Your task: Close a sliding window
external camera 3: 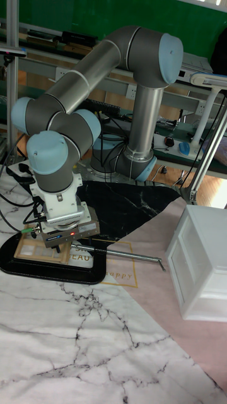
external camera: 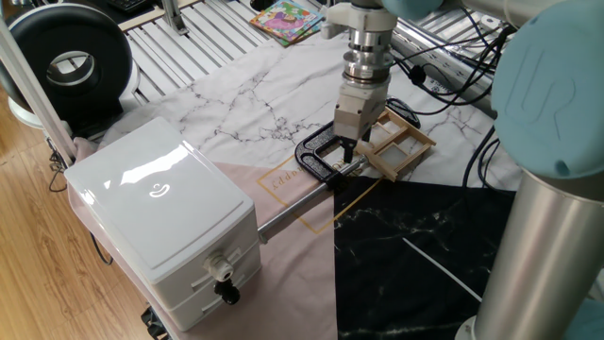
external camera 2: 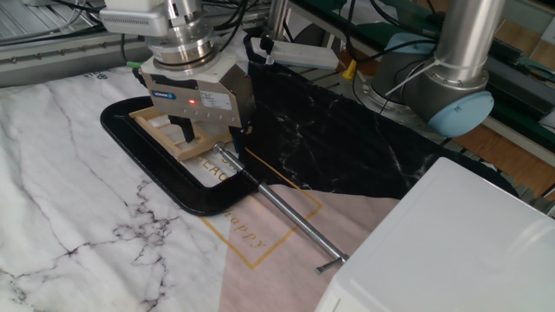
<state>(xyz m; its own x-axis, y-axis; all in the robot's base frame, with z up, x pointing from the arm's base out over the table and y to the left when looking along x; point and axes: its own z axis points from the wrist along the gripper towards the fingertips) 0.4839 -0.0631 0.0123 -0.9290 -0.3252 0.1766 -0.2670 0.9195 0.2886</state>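
The sliding window lies flat on the marble-print mat. A black C-clamp (external camera: 319, 159) (external camera 2: 170, 184) (external camera 3: 57, 269) holds its light tan four-pane wooden frame (external camera: 403, 144) (external camera 2: 159, 126) (external camera 3: 26, 250), which sticks out past the clamp's far end in one fixed view. My gripper (external camera: 350, 147) (external camera 2: 211, 139) (external camera 3: 65, 250) points down at a slant over the window's end nearest the clamp's open part. It is open, with one finger (external camera 2: 186, 130) down in the window and the other by the window's edge. A thin metal rod (external camera 2: 286, 213) (external camera: 291, 205) runs from the clamp toward the white box.
A big white box (external camera: 160, 203) (external camera 2: 451, 243) (external camera 3: 202, 259) stands at the mat's edge near the rod's end. A black round device (external camera: 71, 61) and a colourful book (external camera: 286, 19) lie behind. Cables (external camera: 453, 66) trail by the arm's base (external camera 2: 460, 95).
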